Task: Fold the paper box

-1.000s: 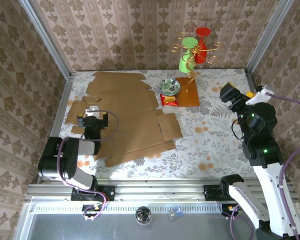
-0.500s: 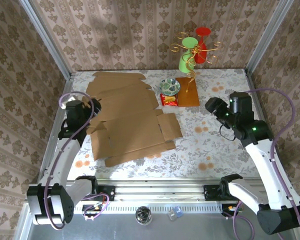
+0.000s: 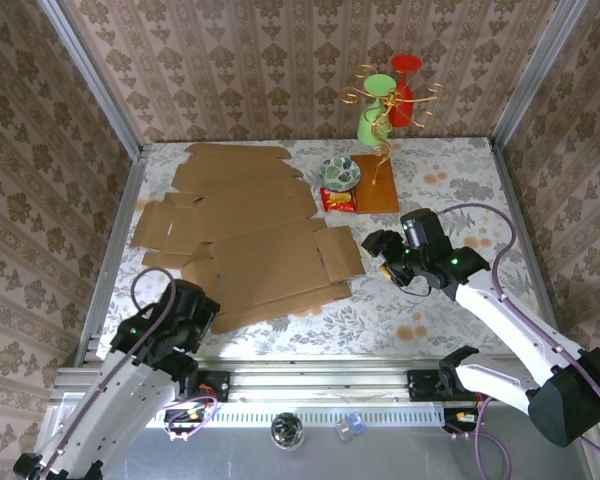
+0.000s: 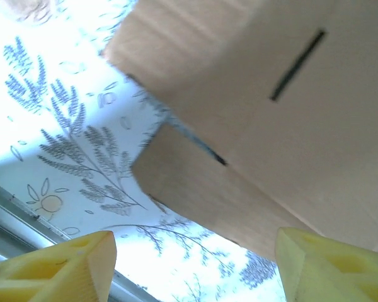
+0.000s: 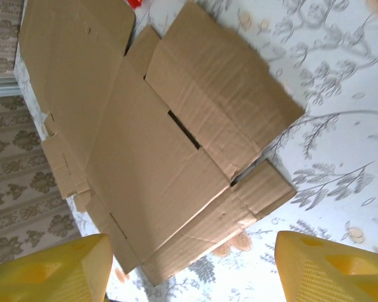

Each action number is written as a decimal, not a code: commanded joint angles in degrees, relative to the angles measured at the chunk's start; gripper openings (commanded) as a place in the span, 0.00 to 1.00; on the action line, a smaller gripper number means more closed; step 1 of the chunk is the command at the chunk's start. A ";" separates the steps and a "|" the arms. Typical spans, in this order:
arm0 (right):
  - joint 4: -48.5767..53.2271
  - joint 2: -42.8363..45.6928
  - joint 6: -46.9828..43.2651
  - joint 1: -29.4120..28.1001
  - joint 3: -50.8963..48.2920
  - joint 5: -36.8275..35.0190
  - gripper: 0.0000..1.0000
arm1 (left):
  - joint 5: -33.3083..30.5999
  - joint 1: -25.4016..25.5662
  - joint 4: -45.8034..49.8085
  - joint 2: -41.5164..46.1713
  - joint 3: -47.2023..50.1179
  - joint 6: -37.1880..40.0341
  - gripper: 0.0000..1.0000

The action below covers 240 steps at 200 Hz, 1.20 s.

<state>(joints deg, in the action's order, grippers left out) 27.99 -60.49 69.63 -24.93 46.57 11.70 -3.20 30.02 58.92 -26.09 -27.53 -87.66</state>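
Note:
The paper box [image 3: 250, 240] is a flat brown cardboard blank, spread unfolded on the left half of the flowered table. My left gripper [image 3: 198, 303] hovers at the blank's near-left corner. In the left wrist view it [image 4: 192, 270] is open, its yellow fingertips [image 4: 57, 270] wide apart, with a corner flap [image 4: 201, 189] just ahead. My right gripper [image 3: 375, 244] sits just right of the blank's right flap [image 3: 340, 252]. It [image 5: 192, 270] is open too, with nothing between its fingertips [image 5: 334, 267], looking across the whole blank [image 5: 151, 145].
A gold cup tree [image 3: 385, 110] with a green and a red cup stands at the back on a wooden board [image 3: 378, 188]. A small patterned bowl [image 3: 339, 173] and a red packet [image 3: 338, 200] lie beside it. Patterned walls close in three sides; a metal rail [image 3: 300, 380] runs along the front.
The left arm swung from the table's left edge down to the blank's near-left corner. The right arm came down and leftward from the right side to the blank's right flap.

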 commanded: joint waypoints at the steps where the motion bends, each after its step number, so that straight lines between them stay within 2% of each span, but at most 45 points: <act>1: -5.19 0.59 4.44 -1.15 -1.84 2.84 0.70 | -2.01 0.56 -5.23 1.16 4.28 -9.64 0.68; 51: -9.22 1.82 8.19 -1.61 -6.51 4.98 0.71 | -7.07 0.57 -17.07 -0.33 11.85 -12.00 0.65; 90: -11.28 2.94 9.83 -1.88 -9.08 5.88 0.71 | -11.81 0.57 -25.17 0.87 15.07 -10.47 0.55; 131: -12.70 2.49 10.86 -2.21 -10.34 6.29 0.71 | -13.24 0.57 -26.14 0.82 15.84 -8.23 0.53; 168: -14.61 1.52 13.20 -2.88 -11.64 6.87 0.71 | -13.31 0.57 -29.24 1.67 18.27 -7.85 0.42; 202: -15.12 0.19 16.22 -5.33 -12.33 5.68 0.71 | -13.16 0.48 -32.00 1.51 19.44 -7.25 0.40; 220: -17.45 -1.04 19.36 -8.01 -13.35 4.43 0.71 | -12.82 0.48 -32.73 1.39 20.05 -7.13 0.33; 240: -21.96 -3.03 23.10 -10.98 -15.02 3.60 0.72 | -12.79 0.46 -34.16 1.39 20.48 -6.67 0.17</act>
<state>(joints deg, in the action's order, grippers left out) 11.07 -61.45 86.85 -33.06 33.76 16.97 -15.22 30.35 27.22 -25.02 -8.78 -95.77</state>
